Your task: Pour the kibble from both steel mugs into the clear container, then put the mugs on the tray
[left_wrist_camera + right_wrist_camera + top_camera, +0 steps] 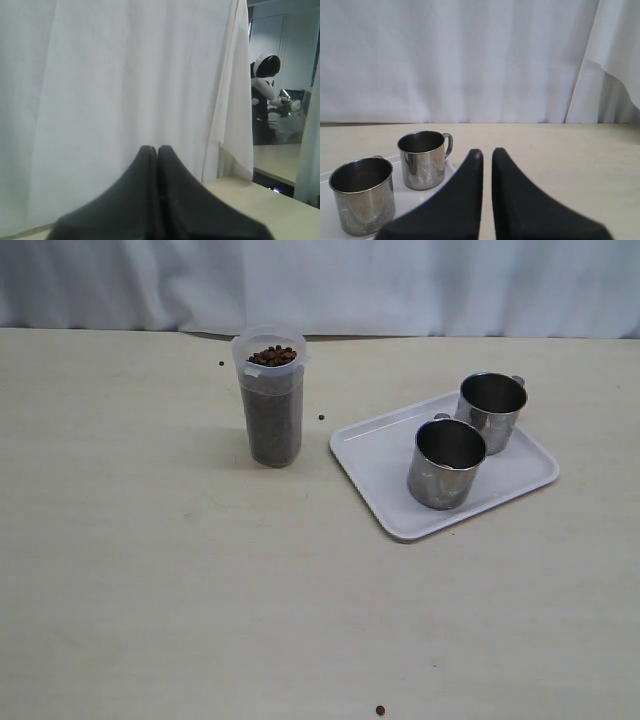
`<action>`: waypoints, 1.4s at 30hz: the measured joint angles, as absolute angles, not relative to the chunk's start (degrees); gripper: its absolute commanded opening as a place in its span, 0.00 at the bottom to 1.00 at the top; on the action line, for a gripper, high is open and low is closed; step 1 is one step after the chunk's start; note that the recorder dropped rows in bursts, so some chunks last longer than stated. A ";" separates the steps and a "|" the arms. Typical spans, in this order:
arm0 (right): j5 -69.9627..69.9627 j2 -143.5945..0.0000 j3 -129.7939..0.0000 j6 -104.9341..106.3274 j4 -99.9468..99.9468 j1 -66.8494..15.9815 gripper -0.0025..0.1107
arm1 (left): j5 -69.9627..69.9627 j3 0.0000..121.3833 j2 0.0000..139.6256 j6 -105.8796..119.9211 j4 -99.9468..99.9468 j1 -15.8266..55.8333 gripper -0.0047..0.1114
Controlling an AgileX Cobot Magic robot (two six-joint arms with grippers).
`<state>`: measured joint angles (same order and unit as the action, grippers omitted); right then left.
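The left arm's fingers (140,190) are pressed together, tip to tip, with nothing between them. They point at a white curtain (100,75), and the tray is out of that camera's sight. The right arm's fingers (465,190) are almost together, with only a thin slit between them and nothing held. They hang just short of the tray's right side.

On the worktop (150,570), one stray pellet (380,709) lies well in front of the tray (375,455). The white tray lies flat and askew, one corner turned toward the front. Both steel mugs stand upright on it. The near mug (446,462) is toward the tray's middle. The far mug (492,410) is at its back corner with its handle turned away. The two are just beside each other with a slim gap, and their insides show bare steel.

Left of the tray and apart from it stands the clear container (270,410), upright. The kibble (272,356) fills it to a little below the rim. A loose pellet (321,417) lies between the container and the tray. Another pellet (221,364) lies farther left of the tray, beyond the container. The curtain hangs behind the worktop's back edge.
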<state>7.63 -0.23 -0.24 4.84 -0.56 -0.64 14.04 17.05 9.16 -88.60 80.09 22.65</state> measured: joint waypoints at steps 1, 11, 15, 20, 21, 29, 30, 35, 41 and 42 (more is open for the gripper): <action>7.63 -0.23 -0.24 4.84 -0.56 -0.64 0.07 | 16.75 16.94 8.44 -88.60 80.09 19.69 0.04; 7.63 -0.23 -0.24 4.84 -0.56 -0.64 0.07 | 19.52 10.63 0.40 -88.60 80.43 6.66 0.04; 7.63 -0.23 -0.24 4.84 -0.56 -0.64 0.07 | 15.70 7.02 0.31 -88.60 80.53 6.57 0.04; 7.63 -0.23 -0.24 4.84 -0.56 -0.64 0.07 | 14.38 5.40 0.18 -88.60 80.53 6.57 0.04; 7.63 -0.23 -0.24 4.84 -0.56 -0.64 0.07 | 14.38 5.40 0.18 -88.60 80.53 6.57 0.04; 7.63 -0.23 -0.24 4.84 -0.56 -0.64 0.07 | 14.38 5.40 0.09 -88.40 80.53 6.57 0.04; 7.63 -0.23 -0.24 4.84 -0.56 -0.64 0.07 | 14.38 5.40 0.09 -88.40 80.53 6.57 0.04; 7.63 -0.23 -0.24 4.84 -0.56 -0.64 0.07 | 13.98 5.40 0.09 -78.97 68.64 6.57 0.04; 7.63 -0.23 -0.24 4.84 -0.56 -0.64 0.07 | 11.08 2.69 0.09 -29.20 19.52 6.57 0.04; 7.63 -0.23 -0.24 4.84 -0.56 -0.64 0.07 | 9.86 2.06 0.09 -24.20 16.43 6.57 0.04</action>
